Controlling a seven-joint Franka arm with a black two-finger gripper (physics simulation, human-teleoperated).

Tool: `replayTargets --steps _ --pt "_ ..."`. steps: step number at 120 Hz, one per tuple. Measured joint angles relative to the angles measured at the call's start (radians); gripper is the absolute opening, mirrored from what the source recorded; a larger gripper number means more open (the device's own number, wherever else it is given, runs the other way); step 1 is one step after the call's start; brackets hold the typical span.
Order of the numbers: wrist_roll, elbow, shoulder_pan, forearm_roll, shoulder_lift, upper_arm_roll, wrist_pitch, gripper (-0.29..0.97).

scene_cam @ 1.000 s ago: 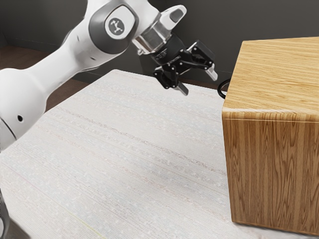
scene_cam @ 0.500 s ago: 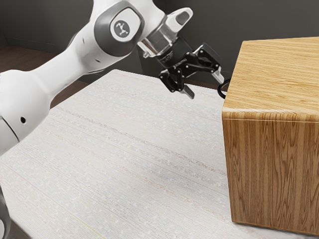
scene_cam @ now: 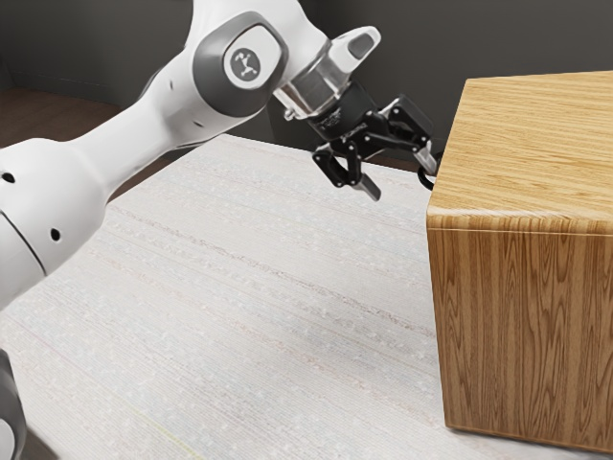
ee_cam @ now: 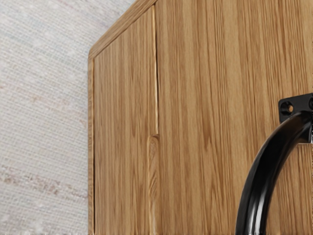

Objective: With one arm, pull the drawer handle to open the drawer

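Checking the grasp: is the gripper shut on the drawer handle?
No, the gripper stands open, its fingers wide apart and not clamped on the handle.

There is one wooden cabinet (scene_cam: pixel 527 287), one black handle (ee_cam: pixel 259 171) and one table (scene_cam: pixel 239 287). One robot arm (scene_cam: pixel 115 163) is present, with one gripper (scene_cam: pixel 402 175) bearing two fingers (scene_cam: pixel 366 182).

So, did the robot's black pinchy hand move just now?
Yes. The black two-finger gripper has moved toward the exterior view's right, closer to the light wooden drawer cabinet, which stayed put.
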Motion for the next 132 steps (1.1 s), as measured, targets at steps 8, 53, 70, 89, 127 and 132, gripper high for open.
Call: replayTargets --steps 8,53,70,89,127,132 --pt "-0.001 0.000 -0.002 0.001 0.000 0.000 -0.001 0.61" --pt "-0.005 0.003 -0.001 0.013 -0.010 0.006 -0.019 0.22" --pt "-0.010 0.005 0.002 0.030 -0.017 0.009 -0.031 0.08" --pt "-0.014 0.004 0.007 0.043 -0.023 0.012 -0.043 -0.03" --pt "-0.022 -0.034 0.028 0.067 -0.060 0.017 -0.055 -0.10" --pt "-0.023 -0.037 0.030 0.069 -0.063 0.017 -0.055 -0.10"
